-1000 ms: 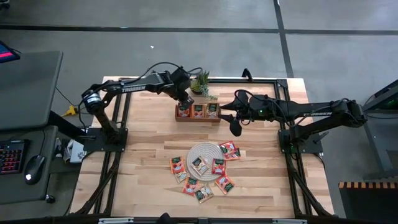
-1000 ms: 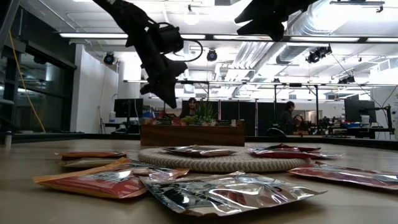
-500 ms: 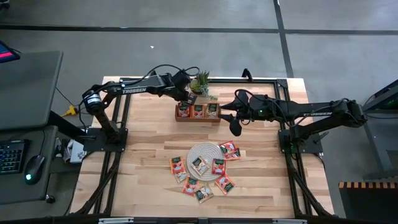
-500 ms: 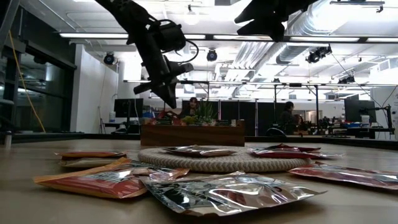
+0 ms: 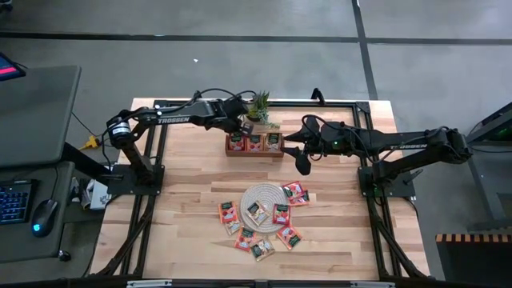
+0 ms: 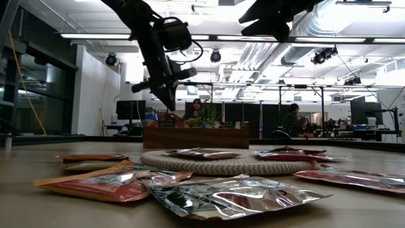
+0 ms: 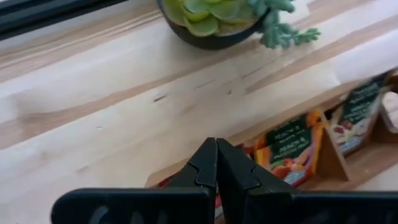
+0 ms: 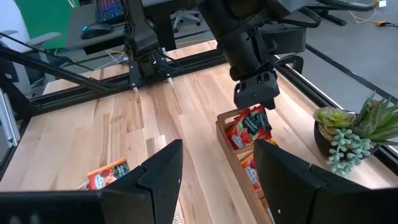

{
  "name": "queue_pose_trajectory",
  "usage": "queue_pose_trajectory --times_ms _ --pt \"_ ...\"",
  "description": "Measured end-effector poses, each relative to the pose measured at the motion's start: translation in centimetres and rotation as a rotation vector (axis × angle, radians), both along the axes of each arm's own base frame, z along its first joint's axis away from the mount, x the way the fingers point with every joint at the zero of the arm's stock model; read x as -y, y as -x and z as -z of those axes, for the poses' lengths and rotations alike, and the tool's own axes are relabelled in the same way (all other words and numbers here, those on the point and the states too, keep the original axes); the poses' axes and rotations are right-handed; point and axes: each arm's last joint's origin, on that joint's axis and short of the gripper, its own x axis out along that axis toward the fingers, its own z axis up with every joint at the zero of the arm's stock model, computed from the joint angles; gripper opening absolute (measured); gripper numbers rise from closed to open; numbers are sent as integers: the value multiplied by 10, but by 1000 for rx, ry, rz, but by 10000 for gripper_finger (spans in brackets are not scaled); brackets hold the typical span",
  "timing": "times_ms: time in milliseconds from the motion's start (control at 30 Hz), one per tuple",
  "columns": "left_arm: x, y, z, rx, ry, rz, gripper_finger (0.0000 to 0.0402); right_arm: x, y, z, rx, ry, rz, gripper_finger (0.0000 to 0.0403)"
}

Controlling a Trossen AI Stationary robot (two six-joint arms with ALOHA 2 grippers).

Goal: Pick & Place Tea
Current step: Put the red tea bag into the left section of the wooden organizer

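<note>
Tea sachets, orange-red with green and white marks, lie on the round woven mat (image 5: pixel 264 192) and on the table around it (image 5: pixel 254 240). More sachets (image 5: pixel 255 143) stand on edge in the brown wooden tray (image 5: pixel 254 153), leaning on its walls. My left gripper (image 5: pixel 240 126) is shut and empty. It hangs over the far side of the tray's left compartment, with its tips (image 8: pixel 255 99) a little above the sachet (image 8: pixel 249 127) there. My right gripper (image 5: pixel 303 166) hangs open and empty in the air to the right of the tray.
A small potted succulent (image 5: pixel 258 106) stands just beyond the tray at the table's far edge, close to my left gripper. Black frame rails (image 5: pixel 160 144) run along the table's sides. Bare wood lies between tray and mat (image 5: pixel 200 172).
My left gripper, still shut, has gone a little toward the table's far edge from over the tray's left compartment. It has rolled about its own axis on the way. The sachets and my right arm have kept still.
</note>
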Motion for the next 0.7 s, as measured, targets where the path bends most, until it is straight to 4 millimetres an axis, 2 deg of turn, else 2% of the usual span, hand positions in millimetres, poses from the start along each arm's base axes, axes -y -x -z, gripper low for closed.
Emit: queue_pose_trajectory --times_ms 367,500,700 --pt "-1 1 0 -7 -22 -47 0 -1 0 0 0 -3 -9 193" --pt "1 -6 14 -38 3 -51 0 -1 0 0 0 -7 -22 193" --pt "8 -11 19 -51 -6 -33 0 -1 0 0 -1 -9 -26 193"
